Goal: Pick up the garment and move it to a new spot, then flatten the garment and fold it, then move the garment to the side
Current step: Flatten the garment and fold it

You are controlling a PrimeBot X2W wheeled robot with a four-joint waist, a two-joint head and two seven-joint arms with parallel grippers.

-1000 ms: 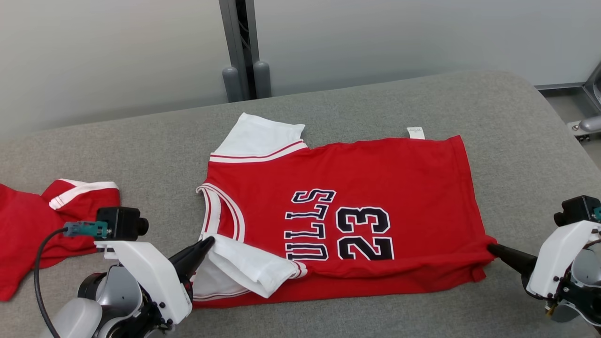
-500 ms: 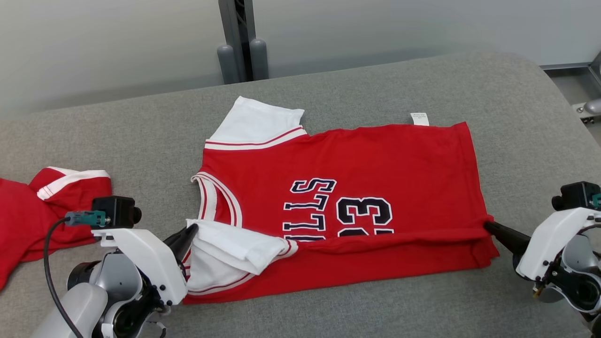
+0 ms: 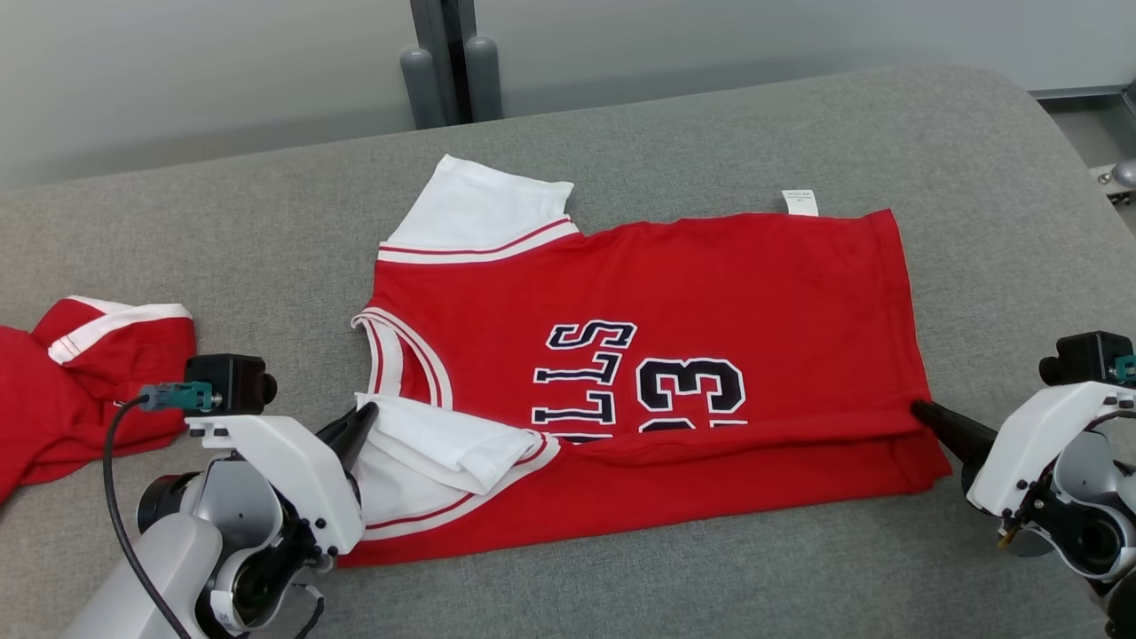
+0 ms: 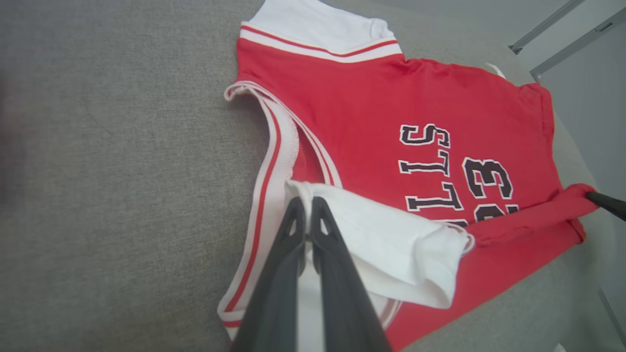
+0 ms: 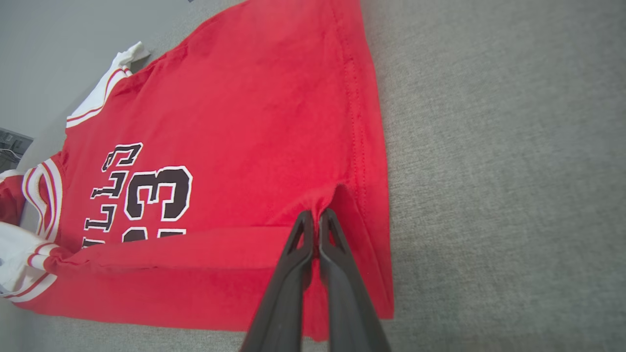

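The garment (image 3: 710, 293) is a red jersey with white sleeves and black "23" lettering, spread on the grey padded table (image 3: 222, 231), collar to the left. Its near edge is lifted and turned over toward the far side. My left gripper (image 3: 366, 415) is shut on the near white sleeve (image 4: 381, 239), pinching the cloth at its fingertips, as the left wrist view (image 4: 307, 205) shows. At the hem's near corner my right gripper (image 3: 919, 410) is shut on the red cloth (image 5: 244, 112); the right wrist view (image 5: 317, 217) has the fabric bunched between the fingertips.
A second red garment with white trim (image 3: 80, 390) lies crumpled at the table's left edge, close to my left arm. Grey posts (image 3: 448, 62) stand behind the table. A metal frame (image 3: 1114, 133) is past the table's right end.
Both grippers have carried the jersey's near edge farther across the body, so the fold now covers the lower part of the "23". The head camera has also tilted, shifting the whole picture.
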